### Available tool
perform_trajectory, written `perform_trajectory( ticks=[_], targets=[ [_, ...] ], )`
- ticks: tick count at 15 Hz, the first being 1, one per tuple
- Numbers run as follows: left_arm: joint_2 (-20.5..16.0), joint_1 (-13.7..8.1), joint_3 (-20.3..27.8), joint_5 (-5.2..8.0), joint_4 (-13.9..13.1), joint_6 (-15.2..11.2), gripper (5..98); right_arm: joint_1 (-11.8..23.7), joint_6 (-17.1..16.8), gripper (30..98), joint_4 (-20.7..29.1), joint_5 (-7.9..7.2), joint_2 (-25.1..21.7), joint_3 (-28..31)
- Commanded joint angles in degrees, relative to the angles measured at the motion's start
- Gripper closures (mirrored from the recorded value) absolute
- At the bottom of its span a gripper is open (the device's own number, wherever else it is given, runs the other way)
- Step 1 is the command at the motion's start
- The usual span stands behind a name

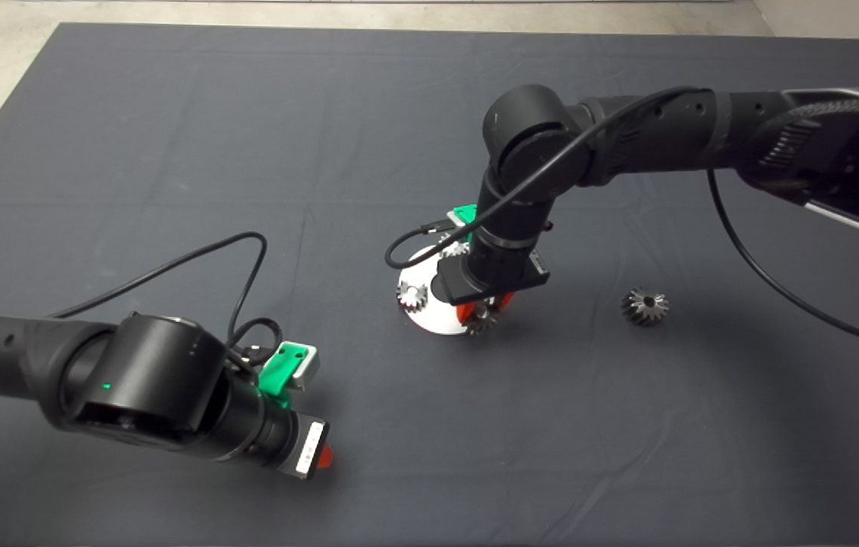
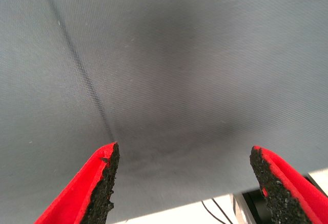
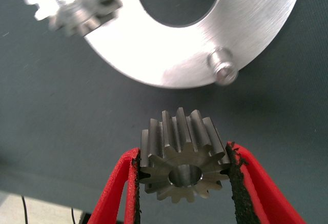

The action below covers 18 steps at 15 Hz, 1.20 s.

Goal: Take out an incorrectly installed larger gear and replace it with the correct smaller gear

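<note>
My right gripper (image 1: pixel 484 310) is shut on the smaller gear (image 3: pixel 182 163), a shiny steel toothed gear with a centre hole, held between the black pads. It is just off the near edge of the round silver ring plate (image 3: pixel 256 34), close to a bare pin (image 3: pixel 223 66) on that plate. Another small gear (image 1: pixel 413 295) sits on the plate's left side, and a third (image 1: pixel 453 245) shows partly behind the arm. The larger gear (image 1: pixel 644 306), conical and dark grey, lies alone on the mat to the right of the plate. My left gripper (image 2: pixel 183 151) is open and empty over bare mat at the lower left.
The right arm (image 1: pixel 626 137) reaches in from the right over the plate and hides part of it. Black cables loop by both wrists. The mat's front edge and a strip of pale floor show in the left wrist view (image 2: pixel 205 211).
</note>
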Motion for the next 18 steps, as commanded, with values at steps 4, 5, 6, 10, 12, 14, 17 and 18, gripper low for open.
perform_trajectory(
  ticks=[4,5,6,10,12,14,17,18],
  targets=[
    [1.13,6.71,-2.81,2.37,5.67,0.64,39.4,1.13,0.59,94.5,2.72,-5.76,-0.77,-1.12],
    [1.44,6.79,-3.30,2.37,5.67,1.06,39.4,0.84,-0.64,94.5,2.63,-5.76,-0.68,-2.33],
    [1.87,6.77,-3.82,2.37,5.76,1.20,39.4,0.32,-1.62,94.5,2.55,-5.76,-0.68,-3.22],
    [1.85,6.71,-3.80,2.37,6.20,1.20,39.4,-1.60,-2.94,94.5,-0.27,-5.85,0.02,-5.04],
    [2.02,6.71,-3.79,2.37,7.16,1.11,39.4,-1.94,-3.82,94.5,-1.17,-5.85,0.31,-6.04],
    [3.14,6.71,-4.15,2.37,7.25,1.11,39.4,-1.86,-3.82,94.4,-1.24,-5.85,0.46,-6.28],
    [4.63,6.62,-5.20,2.37,7.25,1.20,39.4,-1.86,-3.82,94.5,-1.24,-5.88,0.63,-6.36],
    [5.09,6.53,-5.29,2.37,7.25,1.16,39.4,-1.74,-3.82,94.5,-1.24,-5.90,0.93,-6.60]
  ],
)
